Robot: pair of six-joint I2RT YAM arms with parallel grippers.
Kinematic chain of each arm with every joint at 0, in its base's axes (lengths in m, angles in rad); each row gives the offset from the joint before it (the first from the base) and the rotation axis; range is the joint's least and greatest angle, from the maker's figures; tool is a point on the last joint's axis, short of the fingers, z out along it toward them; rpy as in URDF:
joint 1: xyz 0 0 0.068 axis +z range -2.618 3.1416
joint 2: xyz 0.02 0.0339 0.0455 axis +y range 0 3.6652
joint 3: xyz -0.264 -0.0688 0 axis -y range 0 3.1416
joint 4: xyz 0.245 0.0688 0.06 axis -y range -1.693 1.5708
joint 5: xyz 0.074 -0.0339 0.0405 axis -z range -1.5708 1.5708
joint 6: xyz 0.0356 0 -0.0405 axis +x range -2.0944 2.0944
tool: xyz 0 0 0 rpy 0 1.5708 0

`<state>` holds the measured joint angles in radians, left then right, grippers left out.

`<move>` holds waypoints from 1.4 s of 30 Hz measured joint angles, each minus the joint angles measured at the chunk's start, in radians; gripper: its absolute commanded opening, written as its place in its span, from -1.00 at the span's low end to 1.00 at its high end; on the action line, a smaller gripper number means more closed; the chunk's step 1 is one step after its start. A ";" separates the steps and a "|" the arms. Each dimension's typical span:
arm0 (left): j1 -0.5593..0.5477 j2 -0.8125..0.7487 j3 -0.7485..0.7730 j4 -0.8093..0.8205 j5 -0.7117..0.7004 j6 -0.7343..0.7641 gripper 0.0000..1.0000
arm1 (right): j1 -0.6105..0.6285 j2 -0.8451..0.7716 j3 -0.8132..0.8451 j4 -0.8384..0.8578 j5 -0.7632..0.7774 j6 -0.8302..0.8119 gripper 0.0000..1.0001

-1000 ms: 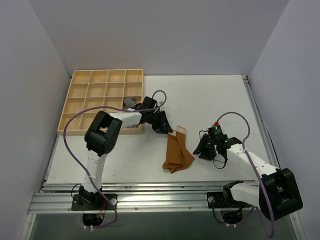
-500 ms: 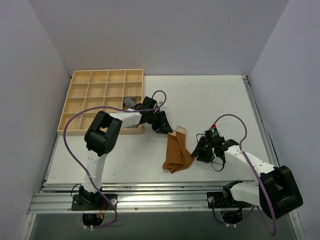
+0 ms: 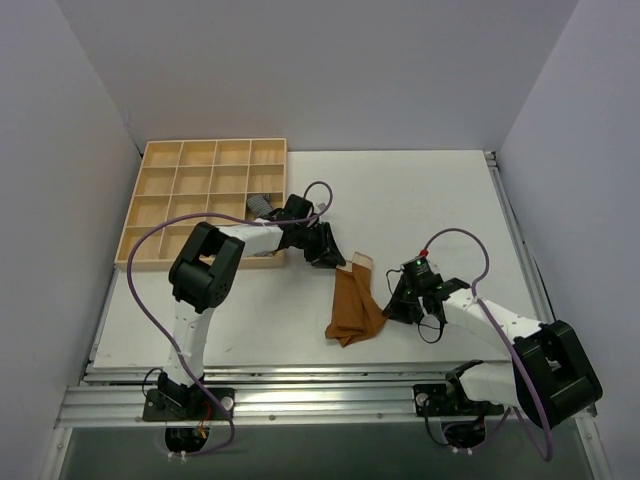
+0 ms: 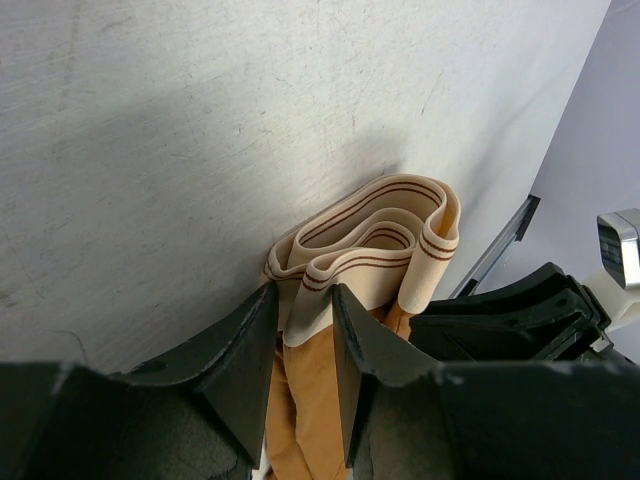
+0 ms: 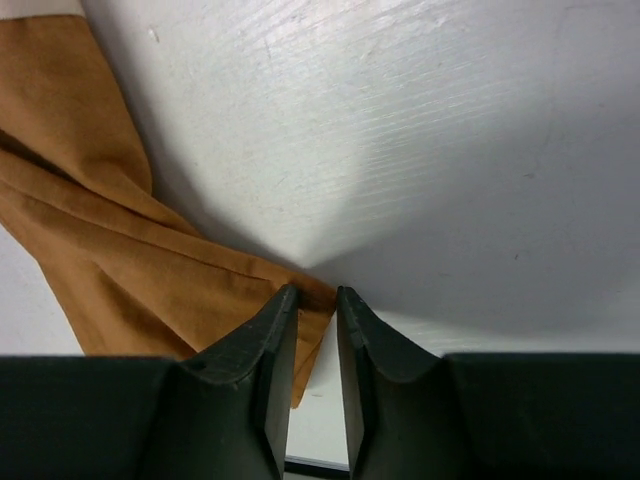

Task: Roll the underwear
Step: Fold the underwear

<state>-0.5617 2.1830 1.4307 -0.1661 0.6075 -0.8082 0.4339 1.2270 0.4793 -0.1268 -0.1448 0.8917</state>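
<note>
While no turn of a roll had formed, the underwear [image 3: 355, 305] lay long and loosely folded just right of the wooden tray [image 3: 135, 215], left gripper [image 4: 305, 340] clamped on its pale band [image 4: 370, 230], right gripper [image 5: 312, 330] with jaws nearly together at the edge farthest from the tray, hold not discernible.

On the bench [image 3: 430, 200], the underwear [image 3: 356, 305] lies mid-frame in the top view, its band end uppermost. The left pincer [image 3: 334, 261] sits at that end, to its upper left. The right pincer [image 3: 391, 304] touches its right edge. A tray [image 3: 215, 142] occupies the upper left, with a rolled cloth [image 3: 261, 204] in its right column.
</note>
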 measured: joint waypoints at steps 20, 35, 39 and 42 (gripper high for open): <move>0.000 -0.005 -0.031 0.051 0.005 -0.027 -0.25 | 0.271 0.071 0.223 -0.060 0.134 -0.060 -1.00; 0.000 -0.006 -0.044 0.077 0.014 -0.048 -0.19 | 0.453 0.285 0.332 -0.009 0.116 -0.091 -0.41; -0.001 -0.014 -0.044 0.071 0.015 -0.044 -0.09 | 0.430 0.275 0.393 -0.060 0.132 -0.105 -0.27; -0.002 -0.024 -0.044 0.052 0.014 -0.039 -0.03 | 0.391 0.264 0.468 -0.100 0.145 -0.116 -0.25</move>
<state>-0.5632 2.1590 1.3869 -0.1143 0.6216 -0.8474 0.8246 1.4906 0.9478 -0.2268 0.0002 0.7761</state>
